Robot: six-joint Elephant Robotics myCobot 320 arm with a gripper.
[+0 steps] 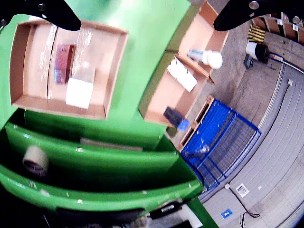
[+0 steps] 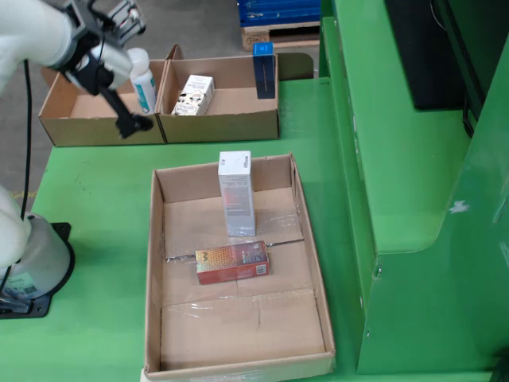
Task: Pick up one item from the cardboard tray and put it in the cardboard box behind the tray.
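Green table (image 2: 95,191) — gripper (image 2: 131,79) open, raised.

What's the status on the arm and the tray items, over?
Gripper open, empty, hovering over the box. White carton and red carton both in tray. Nothing blocking the tray.

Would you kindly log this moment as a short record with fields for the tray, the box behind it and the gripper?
tray: cardboard, on the green table
tray contents: white box upright; red box lying flat
box behind: two compartments
box contents: white bottle, patterned carton, blue box
gripper: above the left compartment in the fixed view, holding nothing visible
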